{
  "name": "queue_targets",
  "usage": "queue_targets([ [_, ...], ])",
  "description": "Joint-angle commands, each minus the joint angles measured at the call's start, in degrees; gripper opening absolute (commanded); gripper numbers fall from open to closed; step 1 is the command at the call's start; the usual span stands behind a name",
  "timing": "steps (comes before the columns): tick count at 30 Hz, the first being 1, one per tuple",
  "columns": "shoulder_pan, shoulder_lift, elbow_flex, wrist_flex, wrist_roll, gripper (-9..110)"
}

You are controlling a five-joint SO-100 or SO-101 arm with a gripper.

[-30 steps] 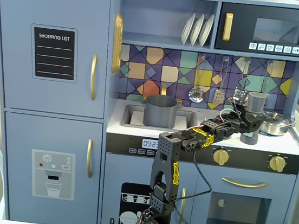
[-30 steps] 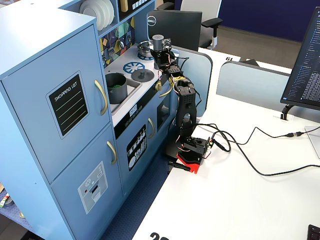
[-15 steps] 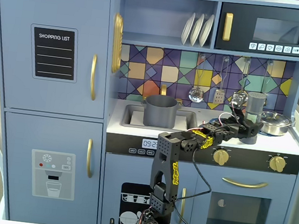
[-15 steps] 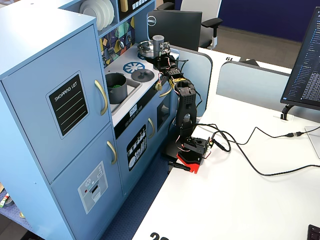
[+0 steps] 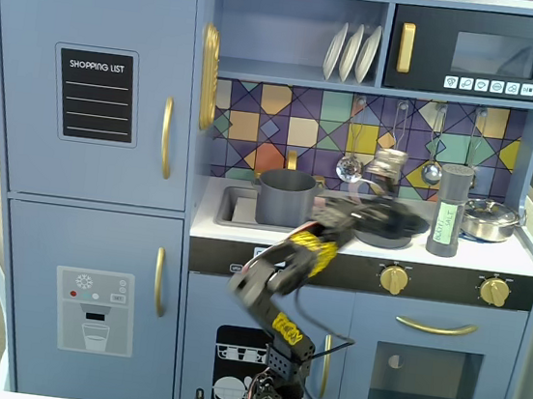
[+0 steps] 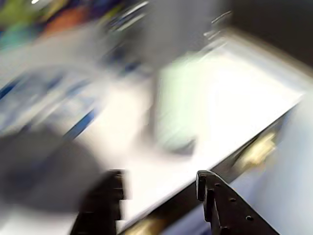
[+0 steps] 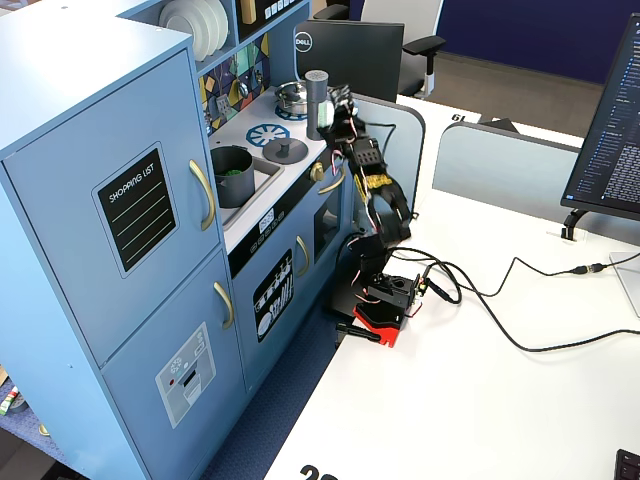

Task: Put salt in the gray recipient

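The salt shaker (image 5: 449,214) is a grey cylinder with a pale green label, upright on the toy kitchen's counter at the right. It also shows in a fixed view (image 7: 317,102) and, blurred, in the wrist view (image 6: 178,105). The grey pot (image 5: 286,200) stands in the sink, left of the stove, and shows something green inside in a fixed view (image 7: 233,172). My gripper (image 6: 160,183) is open and empty, over the counter's front edge, short of the shaker. It is motion-blurred in one fixed view (image 5: 383,180) (image 7: 337,107), between pot and shaker.
A dark pot lid (image 5: 386,226) sits on the burner under the arm. A small silver pot (image 5: 490,219) stands right of the shaker. Ladles hang on the tiled back wall (image 5: 432,171). Stove knobs (image 5: 393,278) line the front edge.
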Motion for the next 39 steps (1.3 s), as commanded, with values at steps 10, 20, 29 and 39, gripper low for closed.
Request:
queue_targets([
  [10,-44.6,27.0,37.4,18.1,1.2,0],
  [20,-45.0,38.1,60.9,16.6,4.2,0],
  [29,-41.0,43.9,63.5,26.0,4.9,0],
  [39,-41.0,43.9,63.5,30.9,2.0,2],
])
